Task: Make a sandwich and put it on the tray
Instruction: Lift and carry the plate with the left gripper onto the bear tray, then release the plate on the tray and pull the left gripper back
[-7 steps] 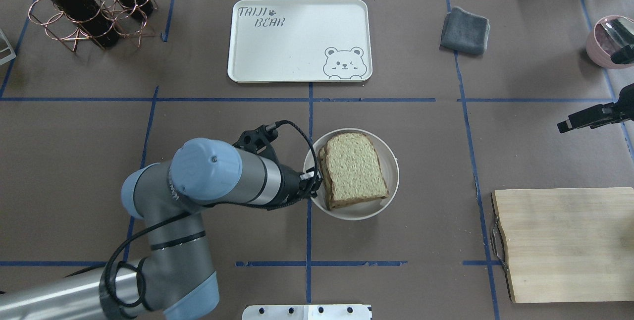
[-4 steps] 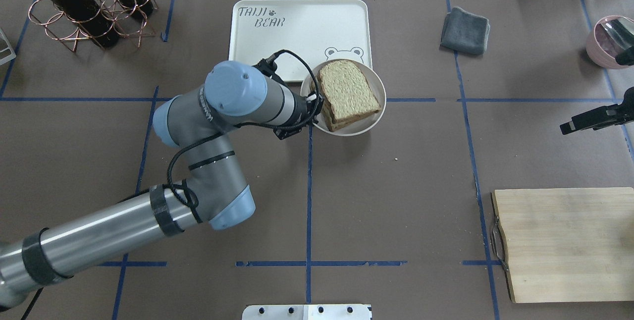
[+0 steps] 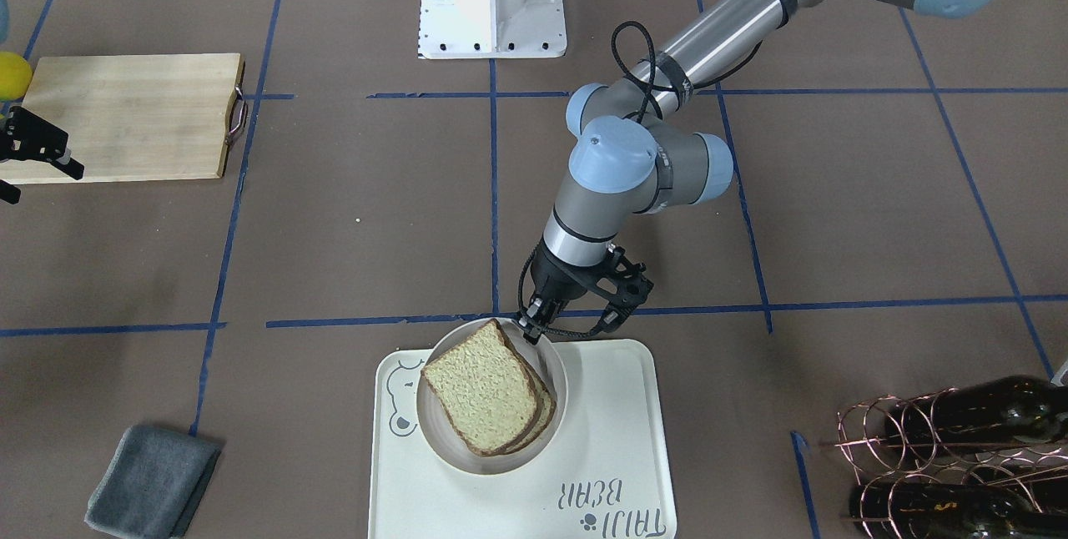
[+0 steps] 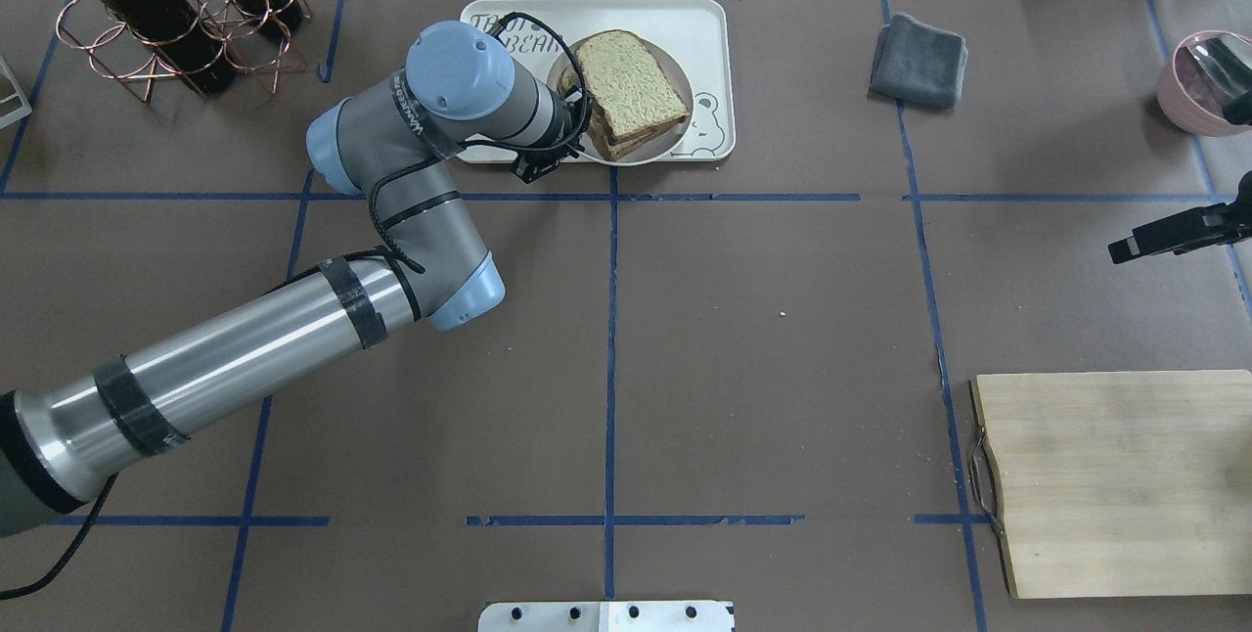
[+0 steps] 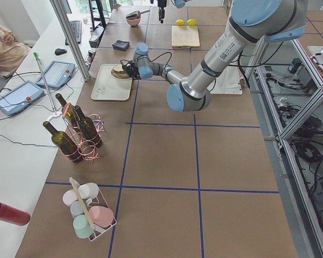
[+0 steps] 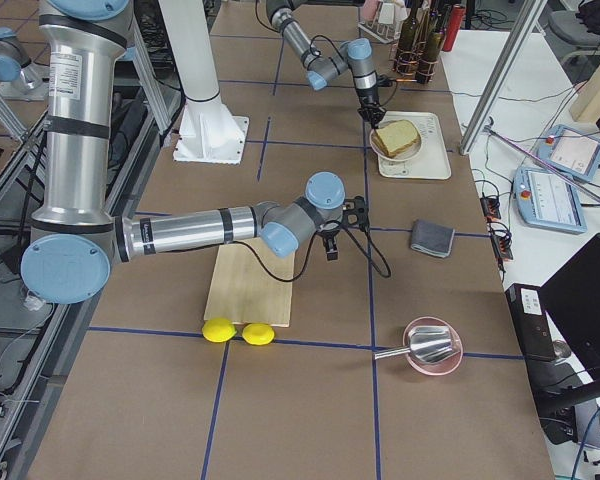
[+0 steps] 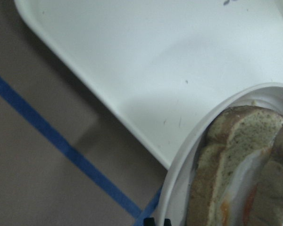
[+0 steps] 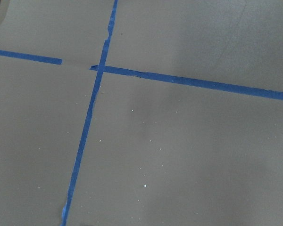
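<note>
The sandwich [image 4: 626,89], two tan slices with dark crust, lies on a round white plate [image 4: 685,128]. The left wrist view shows white egg and orange yolk between the slices [image 7: 247,197]. My left gripper [image 3: 532,328] is shut on the plate's rim on the robot's side and holds it over the cream bear tray [image 4: 706,35]. I cannot tell whether the plate touches the tray. My right gripper [image 4: 1120,248] is open and empty, low over bare table far to the right.
A wooden cutting board [image 4: 1115,480] lies near right. A grey cloth [image 4: 919,60] is right of the tray. A copper wine rack with bottles [image 4: 166,16] stands at far left. A pink bowl [image 4: 1203,79] is at far right.
My left gripper has carried the plate with the sandwich from the table's middle away from the robot to over the tray. The right gripper has barely moved.
</note>
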{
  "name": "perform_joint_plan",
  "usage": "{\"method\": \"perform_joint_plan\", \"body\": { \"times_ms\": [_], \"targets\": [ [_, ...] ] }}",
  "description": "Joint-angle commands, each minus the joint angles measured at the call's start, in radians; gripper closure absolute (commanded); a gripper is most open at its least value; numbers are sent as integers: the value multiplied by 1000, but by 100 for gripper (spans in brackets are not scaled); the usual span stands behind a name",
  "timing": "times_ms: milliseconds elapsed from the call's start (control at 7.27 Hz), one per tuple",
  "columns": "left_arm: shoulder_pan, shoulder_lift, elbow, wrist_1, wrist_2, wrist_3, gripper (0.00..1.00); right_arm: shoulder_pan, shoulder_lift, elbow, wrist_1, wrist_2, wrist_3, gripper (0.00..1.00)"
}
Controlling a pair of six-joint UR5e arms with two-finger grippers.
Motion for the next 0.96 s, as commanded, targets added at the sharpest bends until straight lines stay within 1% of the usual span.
{"method": "perform_joint_plan", "body": {
  "times_ms": [0, 138, 275, 412, 550, 688, 825],
  "targets": [
    [-26, -29, 100, -67, 0, 3, 100, -1, 1, 0, -1, 0, 0, 0],
    [-26, -34, 111, -90, 0, 9, 99, -1, 1, -3, -3, 0, 0, 0],
    [-23, -34, 111, -106, -2, 18, 75, -2, 1, -8, -3, -1, 0, 0],
    [-20, -34, 111, -106, -3, 29, 63, -2, 2, -11, -3, 0, 0, 0],
    [-21, -33, 109, -106, -3, 77, 45, -2, 2, -11, -3, 0, -1, 0],
    [-27, -30, 105, -104, -6, 90, 46, -2, 5, -11, -6, 0, 0, 0],
    [-39, -20, 79, -98, -9, 151, 49, -2, 5, -11, -6, 0, -1, 0]
  ]
}}
